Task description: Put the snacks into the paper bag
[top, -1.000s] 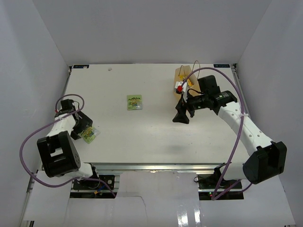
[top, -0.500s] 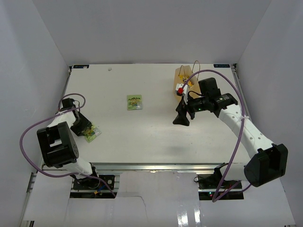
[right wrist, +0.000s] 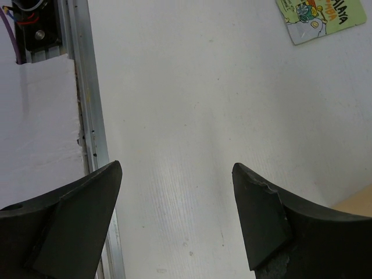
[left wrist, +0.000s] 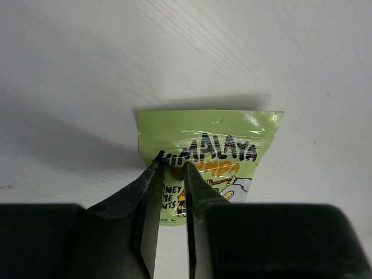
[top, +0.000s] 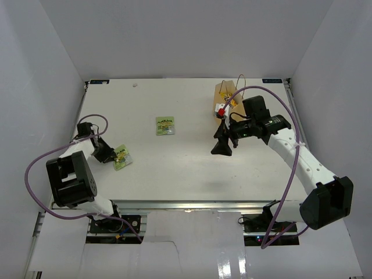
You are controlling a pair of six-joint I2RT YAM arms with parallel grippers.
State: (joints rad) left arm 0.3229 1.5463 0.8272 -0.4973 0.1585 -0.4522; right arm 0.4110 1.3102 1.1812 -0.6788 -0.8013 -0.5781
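Observation:
My left gripper [top: 110, 153] is at the table's left edge, shut on a small green-white pouch [top: 122, 157]. In the left wrist view the gripper [left wrist: 171, 168] pinches the near end of that pouch [left wrist: 212, 131], which casts a shadow on the table. A second green-white pouch [top: 165, 125] lies flat mid-table and also shows in the right wrist view [right wrist: 322, 17]. The tan paper bag [top: 224, 93] stands at the back right with packets poking out. My right gripper [top: 221, 148] hangs open and empty in front of the bag, fingers spread wide [right wrist: 177, 165].
White walls close in the table on three sides. An aluminium rail [right wrist: 87, 116] runs along the near table edge. Purple cables loop off both arms. A tan corner of the bag [right wrist: 357, 203] shows beside my right finger.
My left gripper's jaws have closed on the green-white pouch, and the pouch has shifted right and away from the table's left edge. The right gripper has drifted slightly left, still open.

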